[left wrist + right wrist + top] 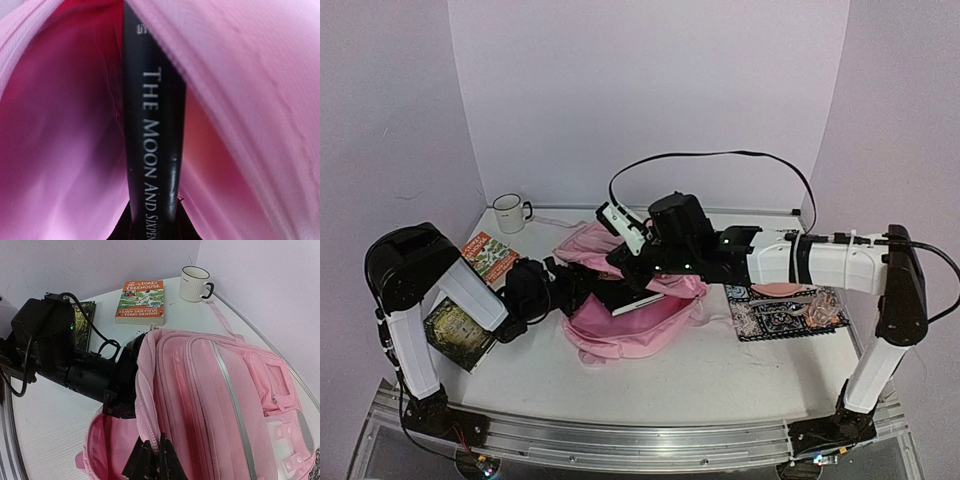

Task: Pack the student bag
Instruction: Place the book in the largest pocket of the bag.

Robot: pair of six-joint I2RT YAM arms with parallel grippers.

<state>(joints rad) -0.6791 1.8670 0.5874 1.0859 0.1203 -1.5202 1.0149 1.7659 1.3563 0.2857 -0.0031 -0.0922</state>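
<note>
Left gripper (563, 290), top view: it reaches from the left into the open mouth of the bag (620, 335). Fabric hides the fingertips, so from here I cannot tell its state.
Right gripper (623, 262), top view: it comes across from the right to the bag's upper rim. I cannot read its jaws from above.
Also in the top view:
- the bag lies mid-table, mouth toward the left arm
- black book (638, 298), white page edge showing, partly inside the mouth
- mug (510, 212), upright in the far left corner
- orange book (488, 256), flat, near the mug
- dark book (455, 332), flat, partly under the left arm
- patterned mat (785, 315), right of the bag below the right arm, carrying small items I cannot identify

Left wrist view: Left gripper (155, 227) is clamped on the black book, with a dark finger (120, 231) at each side of the spine's lower end. I read "The Moon and Sixpence" on the spine. Pink lining surrounds the book on both sides.

Right wrist view: Right gripper (156, 447) is pinched tight on the bag's zip rim, beside the open mouth. The bag lies with its front pockets up. The left arm (75, 365) enters the mouth from the left. Beyond them I see the orange book, the mug, and the dark book half hidden by that arm.
</note>
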